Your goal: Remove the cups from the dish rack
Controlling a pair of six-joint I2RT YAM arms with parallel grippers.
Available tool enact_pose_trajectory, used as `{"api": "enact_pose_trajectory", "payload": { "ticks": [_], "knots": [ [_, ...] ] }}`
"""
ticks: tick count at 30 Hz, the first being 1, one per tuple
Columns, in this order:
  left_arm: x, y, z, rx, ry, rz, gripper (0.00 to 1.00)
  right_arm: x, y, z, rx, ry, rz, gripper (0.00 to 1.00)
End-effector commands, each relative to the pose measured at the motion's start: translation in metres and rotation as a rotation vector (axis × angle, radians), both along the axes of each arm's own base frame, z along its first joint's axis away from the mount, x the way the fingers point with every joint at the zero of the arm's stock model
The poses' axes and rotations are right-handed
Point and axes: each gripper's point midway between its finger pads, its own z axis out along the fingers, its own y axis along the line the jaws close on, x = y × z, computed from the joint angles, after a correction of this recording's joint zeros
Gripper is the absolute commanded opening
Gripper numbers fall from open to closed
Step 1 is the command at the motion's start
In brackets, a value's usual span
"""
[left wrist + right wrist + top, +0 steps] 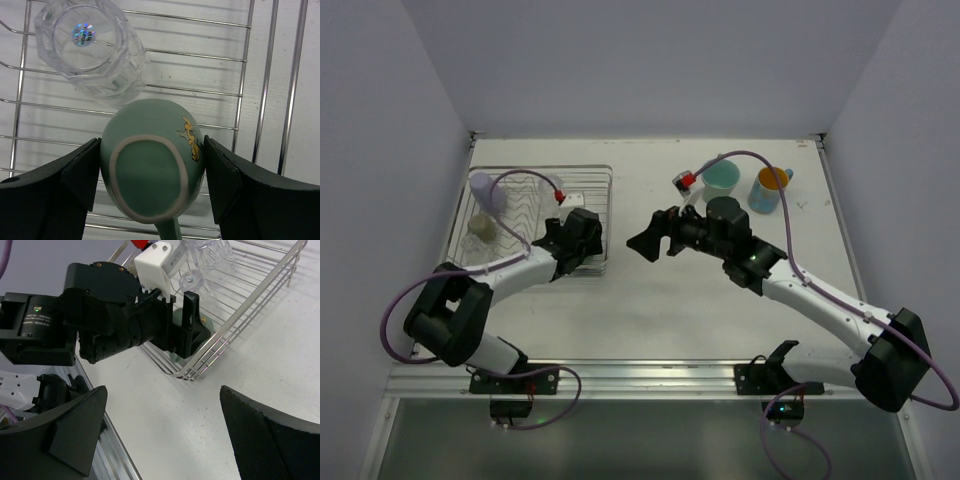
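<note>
The silver wire dish rack (590, 180) stands at the back left. In it are a lavender cup (487, 190), a beige cup (480, 228) and a clear glass (90, 50). My left gripper (582, 238) is in the rack's near right corner. In the left wrist view it (151, 165) is shut on an upturned mint-green mug (150, 125), a pad against each side. My right gripper (655, 240) is open and empty over bare table right of the rack, as the right wrist view (162, 405) shows. A second mint-green mug (721, 178) and a blue mug with orange inside (769, 188) stand on the table.
The rack's wire wall (240, 315) lies between my two grippers. Clear glasses (205, 255) show in the far part of the rack. White walls close the table on three sides. A metal rail (640, 375) runs along the near edge.
</note>
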Motion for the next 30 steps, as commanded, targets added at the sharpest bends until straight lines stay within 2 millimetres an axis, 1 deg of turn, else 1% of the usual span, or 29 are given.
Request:
{"api": "enact_pose_trajectory", "payload": {
  "ticks": [1,2,3,5,6,8,9,11,12,13,14,15,16,17,18,19,20,21,22,23,24,26,28,29,30],
  "knots": [
    [0.009,0.005,0.041,-0.025,-0.139,0.042,0.47,0.001,0.01,0.024,0.047,-0.055,0.025,0.97],
    [0.008,0.007,0.045,-0.026,-0.147,0.046,0.42,0.001,0.011,0.024,0.048,-0.053,0.027,0.97],
    [0.008,0.009,0.054,-0.031,-0.17,0.051,0.4,0.0,0.012,0.025,0.055,-0.05,0.029,0.97],
    [0.005,0.011,0.063,-0.038,-0.188,0.053,0.36,0.0,0.014,0.026,0.067,-0.046,0.023,0.97],
    [0.004,0.012,0.073,-0.053,-0.214,0.055,0.35,0.0,0.016,0.031,0.091,-0.043,0.018,0.97],
    [0.002,0.014,0.082,-0.065,-0.233,0.055,0.32,0.001,0.018,0.032,0.116,-0.024,0.011,0.97],
    [0.001,0.015,0.094,-0.085,-0.262,0.056,0.32,0.001,0.022,0.039,0.16,-0.013,0.007,0.97],
    [-0.002,0.014,0.106,-0.11,-0.29,0.049,0.3,0.002,0.024,0.039,0.201,0.015,-0.001,0.97],
    [-0.004,0.013,0.12,-0.142,-0.323,0.04,0.29,0.002,0.027,0.047,0.256,0.034,-0.006,0.97],
    [-0.006,0.012,0.128,-0.164,-0.342,0.032,0.29,0.003,0.027,0.044,0.275,0.055,-0.017,0.97],
    [-0.007,0.01,0.138,-0.191,-0.365,0.023,0.27,0.003,0.028,0.046,0.305,0.065,-0.021,0.96],
    [-0.011,0.006,0.155,-0.242,-0.405,-0.001,0.27,0.002,0.029,0.058,0.371,0.073,-0.017,0.96],
    [-0.013,0.004,0.164,-0.275,-0.426,-0.012,0.26,0.001,0.03,0.056,0.387,0.087,-0.013,0.95],
    [-0.015,0.001,0.177,-0.312,-0.458,-0.024,0.25,-0.003,0.032,0.059,0.408,0.09,0.005,0.94],
    [-0.021,-0.003,0.193,-0.363,-0.49,-0.051,0.24,-0.006,0.033,0.069,0.452,0.066,0.033,0.93],
    [-0.023,-0.006,0.204,-0.41,-0.506,-0.058,0.24,-0.011,0.034,0.069,0.462,0.058,0.055,0.93],
    [-0.028,-0.009,0.221,-0.455,-0.542,-0.076,0.23,-0.017,0.037,0.07,0.469,0.05,0.09,0.92],
    [-0.032,-0.017,0.23,-0.5,-0.548,-0.115,0.23,-0.02,0.037,0.075,0.486,0.025,0.11,0.91],
    [-0.034,-0.022,0.242,-0.555,-0.575,-0.133,0.22,-0.024,0.037,0.074,0.49,0.02,0.126,0.91],
    [-0.041,-0.028,0.252,-0.598,-0.586,-0.178,0.22,-0.026,0.036,0.079,0.514,0.0,0.138,0.91],
    [-0.044,-0.033,0.265,-0.647,-0.624,-0.205,0.22,-0.029,0.034,0.077,0.532,0.023,0.139,0.89],
    [-0.055,-0.042,0.281,-0.713,-0.662,-0.278,0.21,-0.032,0.032,0.082,0.55,0.029,0.144,0.88],
    [-0.062,-0.049,0.292,-0.752,-0.678,-0.331,0.21,-0.03,0.034,0.089,0.548,0.046,0.138,0.86],
    [-0.07,-0.054,0.3,-0.779,-0.689,-0.38,0.21,-0.027,0.034,0.083,0.521,0.083,0.116,0.85],
    [-0.073,-0.056,0.305,-0.804,-0.695,-0.393,0.21,-0.025,0.034,0.089,0.528,0.08,0.108,0.81]
  ]
}}
